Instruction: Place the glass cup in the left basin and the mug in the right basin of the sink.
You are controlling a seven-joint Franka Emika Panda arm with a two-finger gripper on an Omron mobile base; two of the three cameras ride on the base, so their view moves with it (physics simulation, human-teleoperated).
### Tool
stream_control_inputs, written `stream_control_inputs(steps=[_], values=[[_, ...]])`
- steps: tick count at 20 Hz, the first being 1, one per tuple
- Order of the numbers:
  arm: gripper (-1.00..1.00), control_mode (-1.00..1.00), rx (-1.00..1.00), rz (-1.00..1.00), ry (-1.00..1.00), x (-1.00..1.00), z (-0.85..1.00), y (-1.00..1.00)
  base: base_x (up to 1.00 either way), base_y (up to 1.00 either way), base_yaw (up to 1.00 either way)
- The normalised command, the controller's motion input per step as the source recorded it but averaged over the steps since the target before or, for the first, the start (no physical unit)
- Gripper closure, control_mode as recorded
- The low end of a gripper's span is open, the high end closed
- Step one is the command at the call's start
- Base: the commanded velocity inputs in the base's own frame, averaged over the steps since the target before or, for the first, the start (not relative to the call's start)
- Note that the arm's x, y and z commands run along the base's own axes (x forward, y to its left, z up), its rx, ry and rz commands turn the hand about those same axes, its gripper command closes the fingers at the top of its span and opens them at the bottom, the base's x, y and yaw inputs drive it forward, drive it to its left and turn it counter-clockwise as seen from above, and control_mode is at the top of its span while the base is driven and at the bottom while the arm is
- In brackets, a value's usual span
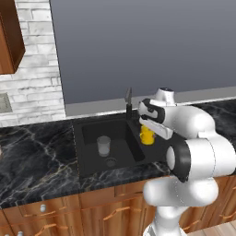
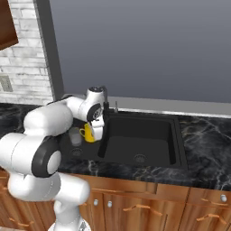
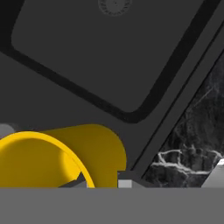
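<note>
Holding the mug [image 1: 147,135] by its rim, the nearly closed pincer [image 1: 148,127] hung about over the divider, the right basin [image 2: 140,149] lying open alongside it.

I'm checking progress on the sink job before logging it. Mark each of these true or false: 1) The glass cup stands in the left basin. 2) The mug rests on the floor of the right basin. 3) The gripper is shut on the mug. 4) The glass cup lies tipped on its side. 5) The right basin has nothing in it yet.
1) True: the glass cup stands in the left basin.
2) False: the mug hangs in the gripper above the sink, near the divider.
3) True: it is shut on the mug's rim.
4) False: it stands upright.
5) True: the right basin shows bare black floor and its drain.
</note>
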Motion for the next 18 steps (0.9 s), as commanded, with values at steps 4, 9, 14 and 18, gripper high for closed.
stream_control_inputs(steps=[4, 9, 14, 18], values=[[1.00, -1.00, -0.02, -0.09, 0.12, 0.53, 0.13, -0.73, 0.00, 0.00, 0.00], [1.00, -1.00, 0.00, -0.03, 0.00, 0.62, -0.25, -0.66, 0.00, 0.00, 0.00], [1.00, -1.00, -0.01, 0.01, -0.05, 0.43, -0.46, -0.58, 0.00, 0.00, 0.00], [1.00, -1.00, -0.06, 0.04, -0.11, 0.36, -0.63, -0.21, 0.00, 0.00, 0.00]])
